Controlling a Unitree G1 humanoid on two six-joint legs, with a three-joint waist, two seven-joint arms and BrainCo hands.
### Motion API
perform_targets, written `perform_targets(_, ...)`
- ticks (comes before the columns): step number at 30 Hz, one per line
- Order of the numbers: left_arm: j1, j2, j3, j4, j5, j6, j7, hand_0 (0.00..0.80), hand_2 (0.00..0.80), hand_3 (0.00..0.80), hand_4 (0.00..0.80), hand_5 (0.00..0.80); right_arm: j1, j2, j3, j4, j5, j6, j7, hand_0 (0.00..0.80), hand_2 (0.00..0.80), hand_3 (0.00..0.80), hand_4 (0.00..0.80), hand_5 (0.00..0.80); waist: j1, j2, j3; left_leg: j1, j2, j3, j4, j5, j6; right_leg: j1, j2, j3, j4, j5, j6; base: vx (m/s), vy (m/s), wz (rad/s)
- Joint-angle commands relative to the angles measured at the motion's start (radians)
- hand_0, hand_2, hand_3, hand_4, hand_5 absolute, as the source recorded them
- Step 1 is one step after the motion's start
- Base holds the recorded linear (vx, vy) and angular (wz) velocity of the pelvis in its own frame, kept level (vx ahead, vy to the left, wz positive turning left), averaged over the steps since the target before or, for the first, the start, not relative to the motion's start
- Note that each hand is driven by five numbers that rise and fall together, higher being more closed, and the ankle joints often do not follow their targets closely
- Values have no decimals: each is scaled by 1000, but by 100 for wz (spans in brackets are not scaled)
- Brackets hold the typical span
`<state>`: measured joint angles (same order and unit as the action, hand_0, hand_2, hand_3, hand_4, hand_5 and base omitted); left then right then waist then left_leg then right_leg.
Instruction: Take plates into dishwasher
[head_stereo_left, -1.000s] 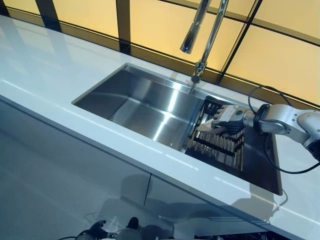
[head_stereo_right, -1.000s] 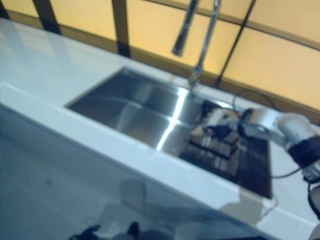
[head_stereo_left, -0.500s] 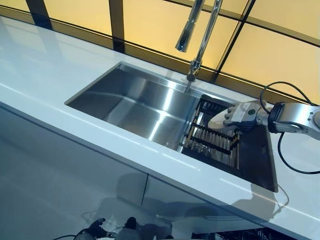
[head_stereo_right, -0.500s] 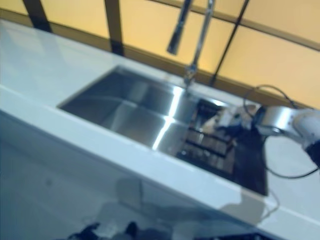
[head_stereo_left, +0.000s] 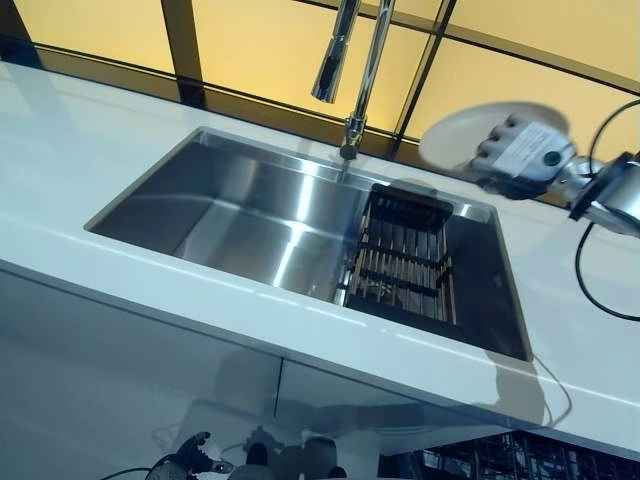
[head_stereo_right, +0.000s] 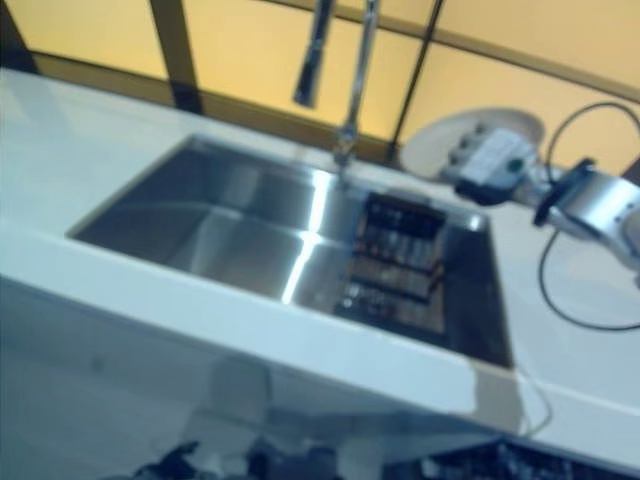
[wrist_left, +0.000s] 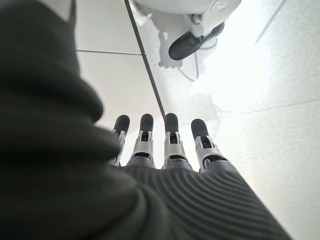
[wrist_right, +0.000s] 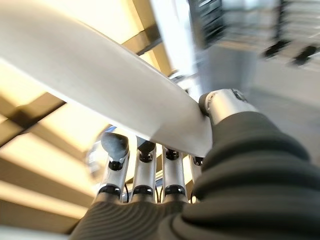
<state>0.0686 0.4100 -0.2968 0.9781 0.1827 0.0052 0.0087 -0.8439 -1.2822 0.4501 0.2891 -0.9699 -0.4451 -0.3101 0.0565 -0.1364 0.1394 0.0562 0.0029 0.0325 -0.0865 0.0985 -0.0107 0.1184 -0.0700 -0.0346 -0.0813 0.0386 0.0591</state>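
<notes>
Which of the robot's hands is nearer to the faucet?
Right. The right hand holds a white plate above the counter, just right of the faucet. The left hand hangs down over the floor.

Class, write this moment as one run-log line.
right hand: grips white plate, raised above sink | rack: empty | left hand: idle, open

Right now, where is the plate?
The white plate is pinched in the robot's right hand, held in the air at the right of the eye views, above the back right corner of the sink, right of the faucet.
</notes>
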Motion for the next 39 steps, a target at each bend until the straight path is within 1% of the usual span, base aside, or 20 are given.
perform_targets(1, -20, 18, -32, 13, 7, -33, 16, 0, 0, 0, 0, 0, -12, -65, -124, 14, 181, 168, -146, 800, 800, 800, 800, 800, 11, 0, -19, 25, -52, -51, 74, -161, 63, -83, -69, -8, 99, 60, 118, -94, 149, -7)
perform_targets(5, -24, 21, -46, 15, 0, -29, 6, 0, 0, 0, 0, 0, 45, -53, -216, 21, 294, 201, -213, 800, 800, 800, 800, 800, 4, 22, -19, 23, -66, -74, 71, -162, 69, -105, -86, 3, 119, 80, 121, -64, 149, -19)
perform_targets(6, -22, 22, -52, 20, 0, -31, 4, 0, 0, 0, 0, 0, 66, -45, -248, 10, 350, 210, -227, 800, 800, 800, 800, 800, 1, 28, -20, 26, -70, -79, 67, -162, 69, -112, -90, 6, 118, 92, 122, -45, 138, -16)
perform_targets(9, -15, 18, -55, 33, 11, -34, -3, 0, 0, 0, 0, 0, 96, -6, -302, -14, 470, 231, -262, 800, 800, 800, 800, 800, -2, 39, -24, 41, -74, -74, 49, -163, 63, -128, -100, -10, 102, 131, 129, -30, 110, -25)
perform_targets(10, -13, 16, -55, 35, 17, -31, -7, 0, 0, 0, 0, 0, 103, 19, -323, -24, 510, 239, -272, 800, 800, 800, 800, 800, -4, 43, -22, 52, -74, -63, 35, -162, 60, -145, -107, -28, 107, 156, 138, -22, 100, -42)
perform_targets(13, -24, 18, -57, 32, 8, -7, -20, 0, 0, 0, 0, 0, 120, 105, -391, -50, 636, 225, -295, 800, 800, 800, 800, 800, -6, 57, -19, 64, -77, 10, -1, -159, 57, -174, -141, -120, 145, 204, 154, -58, 109, -37)
perform_targets(14, -28, 18, -58, 36, 4, -5, -21, 0, 0, 0, 0, 0, 120, 119, -400, -54, 664, 222, -296, 800, 800, 800, 800, 800, -5, 58, -22, 62, -77, 22, -1, -159, 56, -172, -150, -137, 149, 210, 155, -94, 67, -47)
perform_targets(15, -35, 17, -59, 45, 6, -3, -24, 0, 0, 0, 0, 0, 119, 146, -417, -65, 717, 222, -297, 800, 800, 800, 800, 800, -2, 60, -26, 58, -73, 44, -1, -158, 54, -168, -170, -166, 160, 219, 157, -95, 40, -55)
perform_targets(17, -45, 13, -61, 59, 1, -2, -27, 0, 0, 0, 0, 0, 119, 191, -439, -79, 784, 217, -303, 800, 800, 800, 800, 800, 5, 66, -36, 47, -63, 79, -1, -156, 53, -150, -203, -207, 179, 219, 155, -104, 19, -62)
perform_targets(19, -57, 7, -72, 77, -4, 0, -30, 0, 0, 0, 0, 0, 123, 237, -458, -90, 832, 211, -304, 800, 800, 800, 800, 800, 11, 73, -50, 34, -48, 112, -1, -152, 53, -115, -241, -237, 202, 214, 153, -87, -9, -50)
perform_targets(23, -66, 2, -88, 110, -2, -15, -32, 0, 0, 0, 0, 0, 137, 292, -476, -112, 885, 209, -308, 800, 800, 800, 800, 800, 22, 76, -68, 23, -26, 175, -1, -149, 54, -48, -291, -269, 218, 204, 157, -73, -52, -49)
perform_targets(24, -66, 1, -90, 113, 0, -15, -32, 0, 0, 0, 0, 0, 140, 301, -479, -116, 888, 209, -307, 800, 800, 800, 800, 800, 23, 76, -70, 21, -23, 183, -1, -149, 54, -42, -297, -273, 221, 206, 159, -103, -117, -69)
perform_targets(25, -67, 1, -93, 126, -7, -25, -24, 0, 0, 0, 0, 0, 152, 334, -486, -126, 910, 202, -302, 800, 800, 800, 800, 800, 29, 75, -71, 23, -11, 220, -1, -151, 54, -13, -316, -285, 227, 203, 168, -101, -124, -90)
perform_targets(27, -71, 4, -96, 133, -13, -30, -24, 0, 0, 0, 0, 0, 162, 366, -491, -137, 931, 195, -287, 800, 800, 800, 800, 800, 31, 72, -75, 17, 4, 258, -1, -144, 51, 10, -330, -299, 228, 205, 175, -123, -158, -114)
perform_targets(31, -80, 9, -92, 140, -12, -33, -18, 0, 0, 0, 0, 0, 185, 408, -493, -158, 977, 199, -250, 800, 800, 800, 800, 800, 23, 61, -81, 13, 33, 326, -1, -127, 46, 29, -338, -309, 222, 212, 186, -76, -205, -86)
perform_targets(32, -81, 10, -92, 139, -8, -33, -18, 0, 0, 0, 0, 0, 196, 412, -494, -166, 983, 201, -245, 800, 800, 800, 800, 800, 19, 61, -82, 22, 41, 321, 0, -145, 39, 36, -335, -295, 226, 200, 196, -32, -259, -64)
perform_targets(33, -84, 12, -91, 139, -1, -34, -18, 0, 0, 0, 0, 0, 207, 418, -497, -174, 987, 206, -237, 800, 800, 800, 800, 800, 13, 60, -81, 21, 50, 332, 2, -141, 38, 32, -330, -289, 224, 193, 196, -27, -273, -72)
perform_targets(35, -92, 17, -88, 144, 12, -39, -18, 0, 0, 0, 0, 0, 234, 422, -505, -188, 1001, 204, -232, 800, 800, 800, 800, 800, 0, 56, -78, 19, 61, 348, 6, -135, 38, 28, -309, -282, 211, 166, 192, -87, -306, -53)
perform_targets(38, -101, 21, -79, 138, 6, -32, -9, 0, 0, 0, 0, 0, 259, 426, -514, -207, 1046, 194, -223, 800, 800, 800, 800, 800, -13, 52, -65, 19, 89, 376, 13, -117, 25, 6, -291, -280, 204, 141, 187, -115, -323, -60)
perform_targets(39, -108, 20, -75, 135, 8, -29, -5, 0, 0, 0, 0, 0, 275, 431, -523, -213, 1062, 183, -218, 800, 800, 800, 800, 800, -18, 52, -60, 13, 108, 382, 16, -105, 14, 6, -268, -277, 187, 101, 178, -148, -384, -60)
